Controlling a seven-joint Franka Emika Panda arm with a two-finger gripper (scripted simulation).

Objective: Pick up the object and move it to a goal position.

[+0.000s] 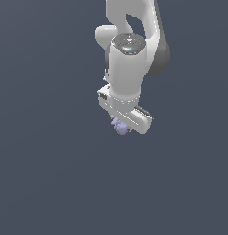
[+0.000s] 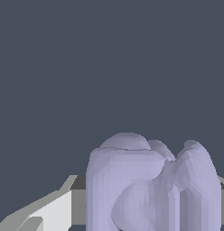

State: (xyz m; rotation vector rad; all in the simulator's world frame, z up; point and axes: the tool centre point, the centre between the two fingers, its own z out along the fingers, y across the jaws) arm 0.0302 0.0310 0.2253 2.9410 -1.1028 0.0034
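We see the object [image 1: 119, 126] tucked right under the tool [image 1: 124, 127], between its fingers [image 2: 46, 210]; whether they clamp it, we cannot tell.

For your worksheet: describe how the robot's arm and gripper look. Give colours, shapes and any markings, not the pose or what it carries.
The arm is glossy white, built of rounded cylindrical segments, with dark grey at the joints and a dark round cap on top of the wrist segment. The gripper is a white boxy block with small dark details on its sides. In the wrist view a finger looks white with grey faces. No cables show.
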